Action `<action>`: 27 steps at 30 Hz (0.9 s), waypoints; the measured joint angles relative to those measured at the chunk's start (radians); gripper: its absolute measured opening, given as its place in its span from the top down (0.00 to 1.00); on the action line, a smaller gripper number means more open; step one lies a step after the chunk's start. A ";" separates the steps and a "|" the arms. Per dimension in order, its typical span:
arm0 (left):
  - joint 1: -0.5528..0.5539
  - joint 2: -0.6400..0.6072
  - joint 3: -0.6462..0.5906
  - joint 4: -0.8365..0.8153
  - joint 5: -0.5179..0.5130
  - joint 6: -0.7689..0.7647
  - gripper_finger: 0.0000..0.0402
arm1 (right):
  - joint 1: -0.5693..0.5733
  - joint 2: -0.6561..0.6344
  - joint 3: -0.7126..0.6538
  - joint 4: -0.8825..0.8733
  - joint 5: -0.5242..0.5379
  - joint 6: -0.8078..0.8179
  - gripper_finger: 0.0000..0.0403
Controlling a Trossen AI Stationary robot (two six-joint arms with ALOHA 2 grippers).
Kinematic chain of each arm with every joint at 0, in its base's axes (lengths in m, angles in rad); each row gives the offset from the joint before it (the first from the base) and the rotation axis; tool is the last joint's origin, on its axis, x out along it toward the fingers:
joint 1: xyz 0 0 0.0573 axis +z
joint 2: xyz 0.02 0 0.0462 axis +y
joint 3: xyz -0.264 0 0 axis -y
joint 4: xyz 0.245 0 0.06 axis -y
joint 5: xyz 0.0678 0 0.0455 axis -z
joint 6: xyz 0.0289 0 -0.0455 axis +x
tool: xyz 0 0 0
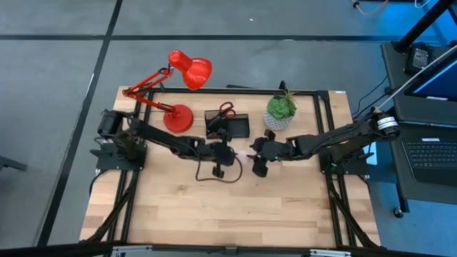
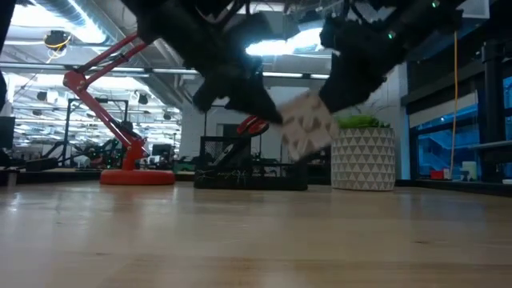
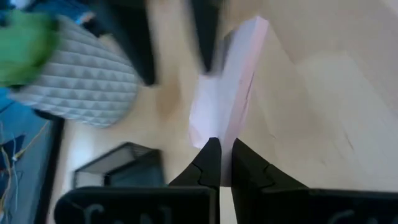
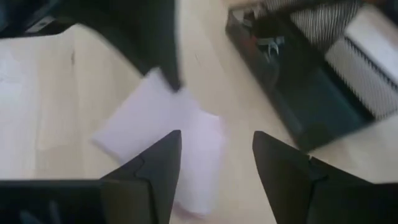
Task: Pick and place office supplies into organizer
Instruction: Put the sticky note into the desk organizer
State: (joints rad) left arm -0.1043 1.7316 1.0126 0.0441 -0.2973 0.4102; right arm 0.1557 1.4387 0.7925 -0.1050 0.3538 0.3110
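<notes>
The pink sticky-note pad (image 2: pixel 308 124) hangs tilted in the air above the table's middle, between my two grippers. My left gripper (image 3: pixel 222 155) is shut on it. My right gripper (image 4: pixel 217 162) is open at the pad's (image 4: pixel 155 134) other end, both fingers on the same side of it; I cannot tell whether a finger touches it. The black organizer (image 1: pixel 239 127) stands just beyond both grippers, toward the far edge. The red-handled scissors (image 1: pixel 226 109) stick up out of its taller section. My left gripper pinches the pad by one edge (image 3: pixel 224 134) between its two fingers, slanting down from the table's left. The pad is lifted clear of the table. It stands out past the fingertips toward my right gripper and is tilted, seen nearly edge-on.
A white plant pot (image 1: pixel 279 120) with a green plant stands right of the organizer. A red desk lamp (image 1: pixel 178 118) stands left of it. A black cable loop (image 1: pixel 211 171) hangs under my left arm. Bare wooden table (image 1: pixel 228 214) stretches toward the near edge.
</notes>
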 joint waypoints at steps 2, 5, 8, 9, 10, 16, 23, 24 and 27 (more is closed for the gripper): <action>0.017 -0.034 0.000 -0.004 0.017 -0.015 0.98 | 0.006 0.000 0.022 -0.001 0.004 -0.054 0.50; 0.034 -0.072 0.000 -0.013 0.055 -0.036 0.98 | 0.013 0.000 0.053 -0.004 0.005 -0.144 0.50; 0.045 -0.101 0.000 -0.056 0.108 -0.077 0.98 | 0.014 0.000 0.073 -0.004 0.037 -0.235 0.50; 0.048 -0.106 0.000 -0.073 0.122 -0.099 0.98 | 0.014 0.000 0.077 -0.004 0.067 -0.247 0.50; 0.048 -0.108 0.001 -0.092 0.130 -0.117 0.98 | 0.013 0.000 0.080 -0.004 0.104 -0.263 0.50; 0.048 -0.113 0.001 -0.188 0.136 -0.184 0.98 | 0.013 0.000 0.086 -0.002 0.254 -0.344 0.50; 0.066 -0.113 0.001 -0.223 0.086 -0.254 0.98 | 0.024 0.000 0.086 0.003 0.210 -0.351 0.50; 0.070 -0.113 0.001 -0.222 0.084 -0.257 0.98 | 0.027 0.000 0.086 0.003 0.191 -0.361 0.50; 0.077 -0.113 0.001 -0.222 0.082 -0.259 0.98 | 0.038 0.000 0.086 0.003 0.143 -0.365 0.50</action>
State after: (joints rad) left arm -0.0270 1.6188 1.0138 -0.1776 -0.2150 0.1516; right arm 0.1935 1.4387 0.8787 -0.1024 0.4971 -0.0544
